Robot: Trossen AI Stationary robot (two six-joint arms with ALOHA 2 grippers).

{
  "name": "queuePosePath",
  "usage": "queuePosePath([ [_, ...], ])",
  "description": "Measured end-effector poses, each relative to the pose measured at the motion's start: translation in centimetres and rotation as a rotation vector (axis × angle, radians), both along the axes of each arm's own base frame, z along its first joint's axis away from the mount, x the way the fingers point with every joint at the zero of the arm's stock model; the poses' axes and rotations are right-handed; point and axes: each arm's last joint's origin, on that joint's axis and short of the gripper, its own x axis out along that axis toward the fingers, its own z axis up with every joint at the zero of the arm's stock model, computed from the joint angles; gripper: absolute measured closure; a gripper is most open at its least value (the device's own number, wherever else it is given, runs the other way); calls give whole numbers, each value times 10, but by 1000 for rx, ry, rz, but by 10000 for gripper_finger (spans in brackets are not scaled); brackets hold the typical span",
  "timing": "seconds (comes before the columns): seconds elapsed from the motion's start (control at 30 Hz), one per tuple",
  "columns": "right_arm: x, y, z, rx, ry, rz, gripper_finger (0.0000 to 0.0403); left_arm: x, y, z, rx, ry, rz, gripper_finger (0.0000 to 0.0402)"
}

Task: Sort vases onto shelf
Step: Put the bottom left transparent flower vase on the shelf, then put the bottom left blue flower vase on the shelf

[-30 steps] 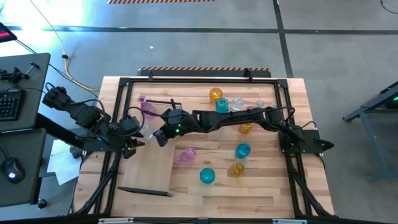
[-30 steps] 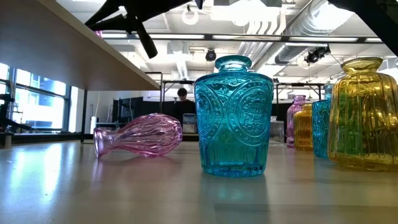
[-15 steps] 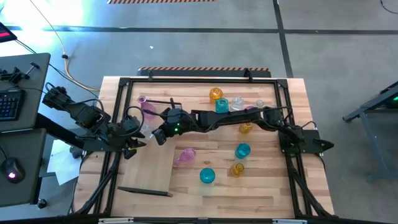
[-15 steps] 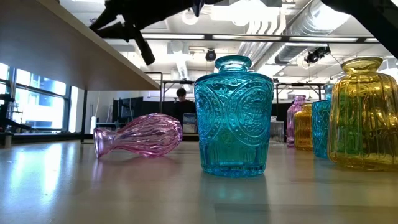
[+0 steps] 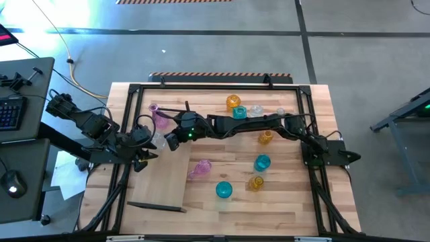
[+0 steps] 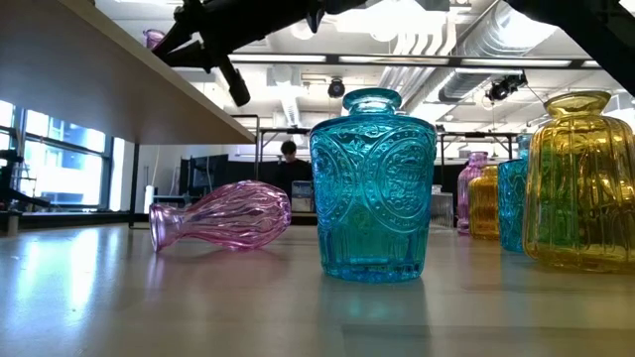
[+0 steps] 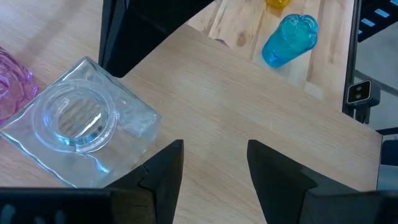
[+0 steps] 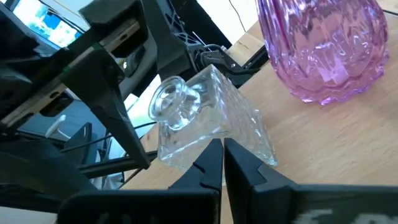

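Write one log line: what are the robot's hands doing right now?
left hand: open over light-wood shelf | right hand: shut beside clear square glass bottle | holding: nothing

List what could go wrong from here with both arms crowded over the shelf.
1. The shut right gripper sits right by the clear square bottle; a further push may topple it or slide it into the pink vase beside it.
2. The open left gripper hovers over the shelf next to the same bottle, so the arms may collide.
3. A pink vase lying on its side on the table may roll.
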Motion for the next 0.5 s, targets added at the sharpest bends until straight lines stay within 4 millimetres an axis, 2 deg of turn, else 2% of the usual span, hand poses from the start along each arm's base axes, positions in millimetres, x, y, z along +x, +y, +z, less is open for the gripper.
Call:
queuePosePath([
  [0.2,0,0,0,-3,1,-7,403,0,0,0,2,-1,1,232],
  [0.5,4,0,-11,14,9,-15,403,0,0,0,11,-9,10,232],
])
